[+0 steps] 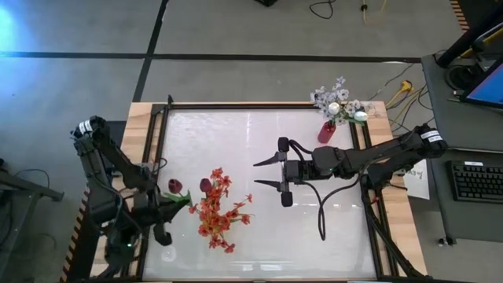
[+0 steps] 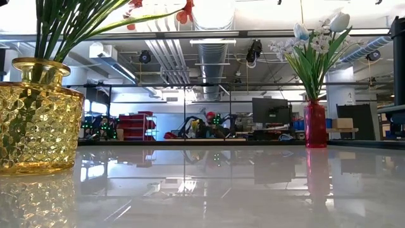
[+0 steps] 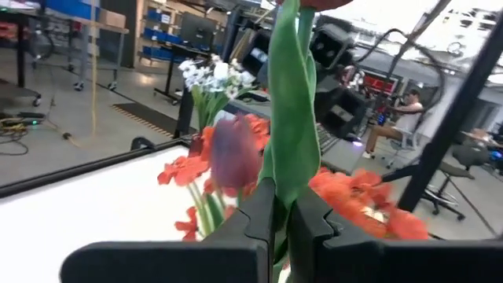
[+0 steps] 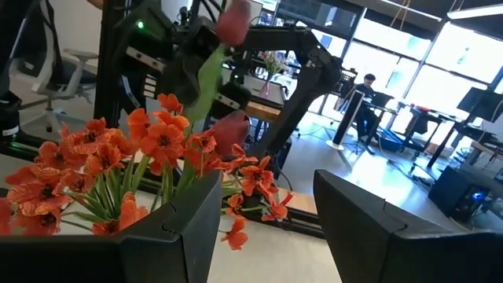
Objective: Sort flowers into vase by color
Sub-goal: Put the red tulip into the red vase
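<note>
A yellow glass vase near the table's front left holds red-orange flowers and a dark maroon tulip bud. Just left of it, my left gripper is shut on a second maroon tulip with a green stem. At the far right, a red vase holds white flowers. My right gripper hovers open at mid-table, pointing toward the yellow vase with nothing between its fingers. My left gripper pinches the tulip's green stem and leaf between its two fingers, well below the bud. The fingers point level toward the table's right and lie across the stem. The tulip is lifted clear, its bud standing above the gripper.
A black frame rail runs around the white table top. Bare table lies between the two vases and in front of my right gripper. Beyond the right edge stand a desk with a keyboard and cables.
</note>
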### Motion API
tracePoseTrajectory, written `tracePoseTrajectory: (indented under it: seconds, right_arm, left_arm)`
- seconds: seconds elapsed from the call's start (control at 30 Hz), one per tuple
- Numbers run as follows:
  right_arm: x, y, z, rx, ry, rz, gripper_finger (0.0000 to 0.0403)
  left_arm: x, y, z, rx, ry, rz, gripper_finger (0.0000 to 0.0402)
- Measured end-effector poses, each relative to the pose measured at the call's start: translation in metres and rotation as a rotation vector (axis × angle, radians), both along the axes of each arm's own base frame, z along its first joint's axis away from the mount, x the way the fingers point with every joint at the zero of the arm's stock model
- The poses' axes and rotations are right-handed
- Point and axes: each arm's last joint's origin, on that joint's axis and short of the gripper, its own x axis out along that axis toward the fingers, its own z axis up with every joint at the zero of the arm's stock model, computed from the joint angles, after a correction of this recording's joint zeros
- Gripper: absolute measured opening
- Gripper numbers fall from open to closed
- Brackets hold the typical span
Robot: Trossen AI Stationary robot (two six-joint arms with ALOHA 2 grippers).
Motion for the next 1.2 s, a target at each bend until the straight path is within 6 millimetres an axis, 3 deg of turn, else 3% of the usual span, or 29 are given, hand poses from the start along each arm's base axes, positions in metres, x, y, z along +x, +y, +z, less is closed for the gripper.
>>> tracePoseTrajectory:
  seconds: [0.2, 0.47, 1.2]
  right_arm:
    - [0.000, 0.000, 0.000, -0.001, 0.001, 0.000, 0.0194]
    - [0.000, 0.001, -0.001, -0.002, 0.002, 0.005, 0.0194]
    - [0.000, 0.002, -0.001, -0.002, 0.004, 0.008, 0.0194]
  left_arm:
    - [0.004, 0.001, -0.017, 0.010, 0.006, 0.016, 0.0000]
    - [0.006, -0.004, -0.023, 0.045, 0.055, -0.007, 0.0000]
    - [0.020, -0.032, -0.068, 0.240, 0.176, -0.018, 0.0000]
